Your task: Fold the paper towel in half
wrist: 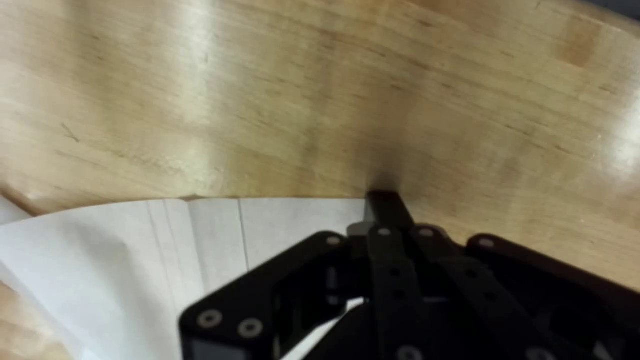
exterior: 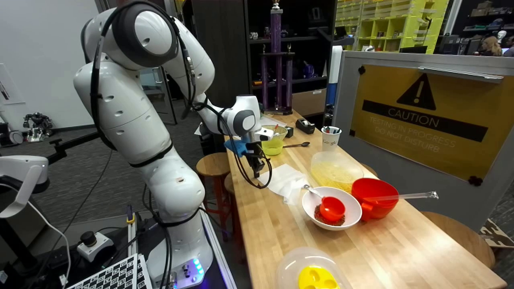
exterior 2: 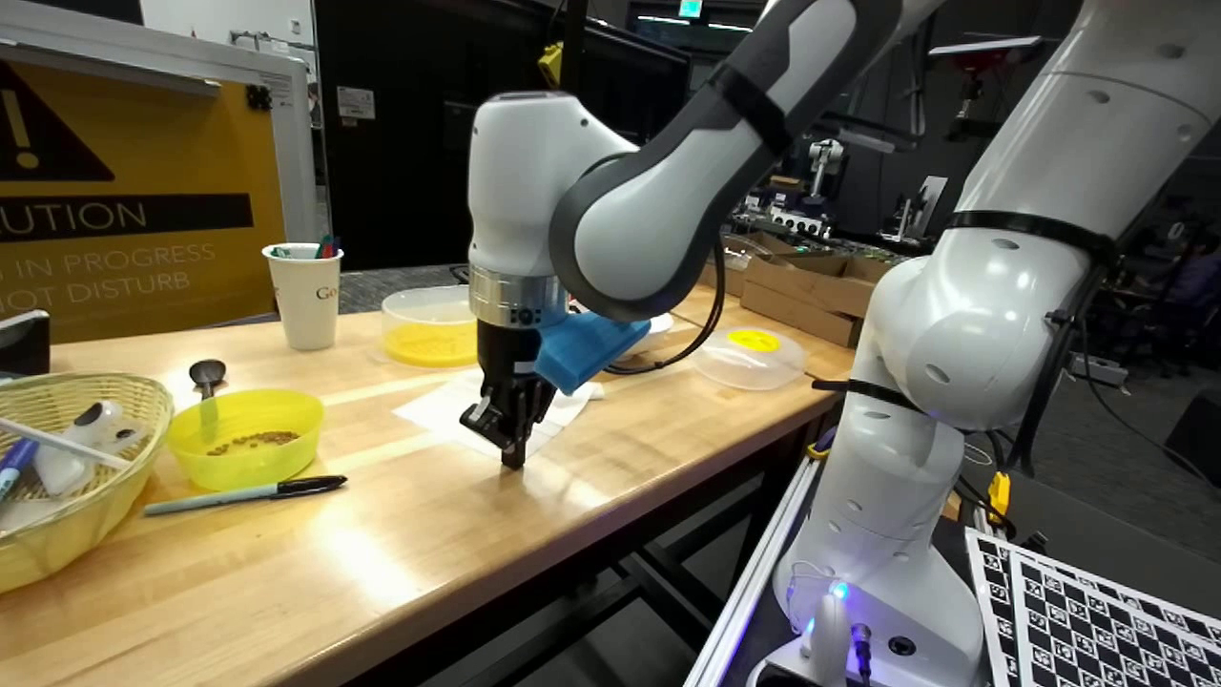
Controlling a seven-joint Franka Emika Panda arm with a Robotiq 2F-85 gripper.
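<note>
White paper towel (exterior: 282, 178), rumpled end toward white bowl (exterior: 353, 204), long axis unclear, end effector (wrist: 389, 205) closed at its edge

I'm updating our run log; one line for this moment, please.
paper towel: rumpled on table; tool: shut at towel's edge; towel pinched: unclear

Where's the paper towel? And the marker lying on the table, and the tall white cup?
Paper towel (exterior: 284, 179): in an exterior view, on the middle of the sheet.
Marker (exterior 2: 238, 496): in an exterior view, on its pale barrel.
White cup (exterior 2: 307, 305): in an exterior view, on its side.
</note>
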